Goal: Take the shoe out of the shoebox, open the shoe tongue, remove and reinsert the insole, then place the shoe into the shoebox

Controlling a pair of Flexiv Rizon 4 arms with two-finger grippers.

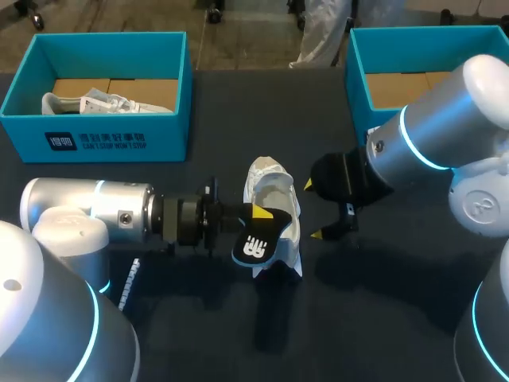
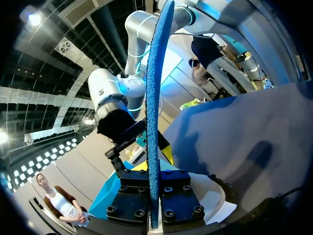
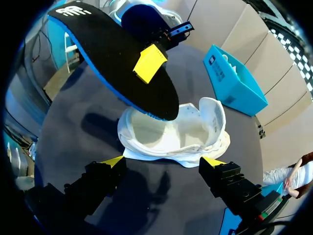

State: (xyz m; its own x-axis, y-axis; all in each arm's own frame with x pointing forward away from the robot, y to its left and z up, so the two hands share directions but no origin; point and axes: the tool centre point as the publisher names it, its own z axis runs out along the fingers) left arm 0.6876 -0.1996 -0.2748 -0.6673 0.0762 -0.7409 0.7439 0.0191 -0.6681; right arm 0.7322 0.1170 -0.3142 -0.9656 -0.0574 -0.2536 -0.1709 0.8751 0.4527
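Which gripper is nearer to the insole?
Left. The left gripper is shut on the insole, over the shoe; the right gripper is open beside the shoe, apart from the insole.

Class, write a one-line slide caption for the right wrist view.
Left hand holds a black, blue-edged insole over the white fabric shoe; open right hand faces it.

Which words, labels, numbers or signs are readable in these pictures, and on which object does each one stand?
Left shoebox, front wall: a dark badge and dark lettering, too small and blurred to read with certainty.
Insole, held by the left gripper: a white emblem, no readable words.
Shoe: no print visible.
Numbers: none readable.
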